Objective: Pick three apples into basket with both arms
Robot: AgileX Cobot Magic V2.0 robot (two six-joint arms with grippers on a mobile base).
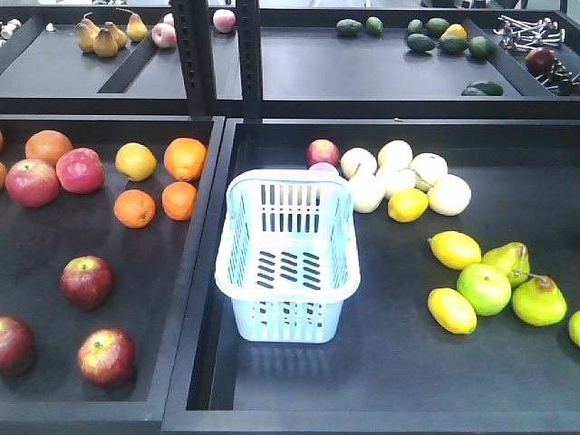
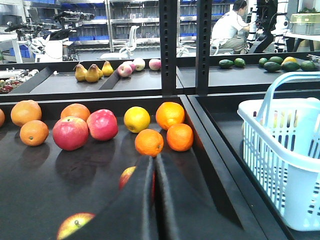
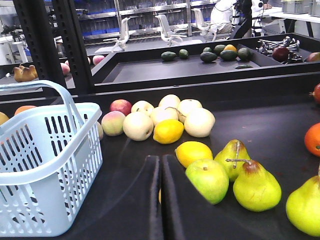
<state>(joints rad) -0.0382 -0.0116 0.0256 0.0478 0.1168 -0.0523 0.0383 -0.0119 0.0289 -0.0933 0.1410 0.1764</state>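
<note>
My L pincer (image 2: 154, 160) is pinched narrow, fingers nearly touching w/ just a slit between, nothing held. R pincer (image 3: 160, 159) is the same: thin slit, nothing in it. Neither shows on the front cam.

The three dark-red apples (image 1: 87, 281) all lie in the left tray (image 1: 163, 299), toward its front and apart from each other. The second apple (image 1: 106, 355) is near the front edge, the third apple (image 1: 14, 344) at the cam's left border. Oranges (image 1: 134, 207) sit behind them.

On the L wrist cam one apple is partly hidden behind my finger.

The basket (image 1: 285, 322) stands upright in the right tray (image 1: 408, 362), close to its left wall.
</note>
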